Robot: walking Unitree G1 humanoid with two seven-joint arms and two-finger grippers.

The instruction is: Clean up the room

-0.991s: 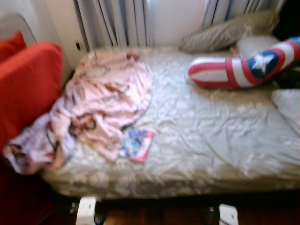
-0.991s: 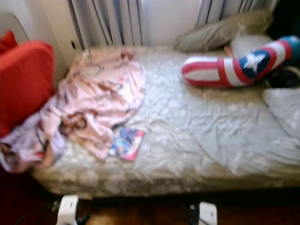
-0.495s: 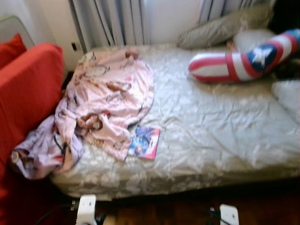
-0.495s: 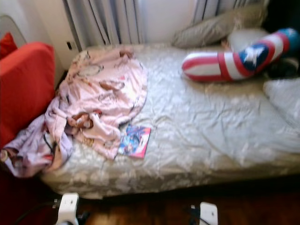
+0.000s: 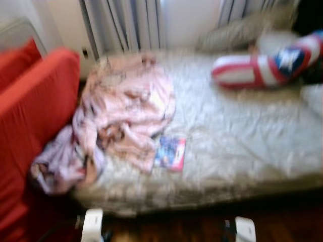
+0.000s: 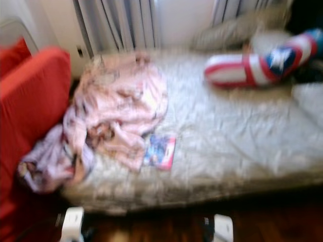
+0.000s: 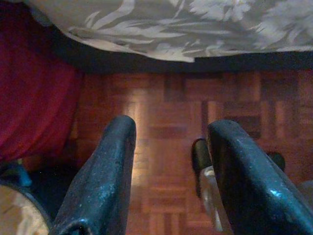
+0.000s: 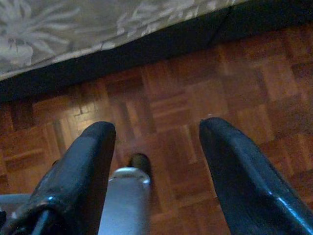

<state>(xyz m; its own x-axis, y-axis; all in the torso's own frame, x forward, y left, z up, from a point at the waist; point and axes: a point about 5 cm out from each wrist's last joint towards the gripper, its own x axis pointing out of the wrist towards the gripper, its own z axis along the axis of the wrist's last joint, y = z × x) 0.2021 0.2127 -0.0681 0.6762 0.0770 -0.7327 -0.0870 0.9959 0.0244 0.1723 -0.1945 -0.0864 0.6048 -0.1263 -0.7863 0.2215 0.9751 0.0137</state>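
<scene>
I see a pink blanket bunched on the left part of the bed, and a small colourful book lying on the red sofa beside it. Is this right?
Not quite. The left eye view shows the book lying on the bed, just at the edge of the pink blanket, not on the red sofa. The rest is right.

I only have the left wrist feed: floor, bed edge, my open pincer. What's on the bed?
Observer: A crumpled pink blanket lies on the bed's left part, spilling over its edge.
Operator: Anything small to pick up?
Observer: A booklet lies flat beside the blanket, near the front edge.
Operator: What about the right pincer?
Observer: The right pincer is open over bare floor, like the left pincer.
</scene>
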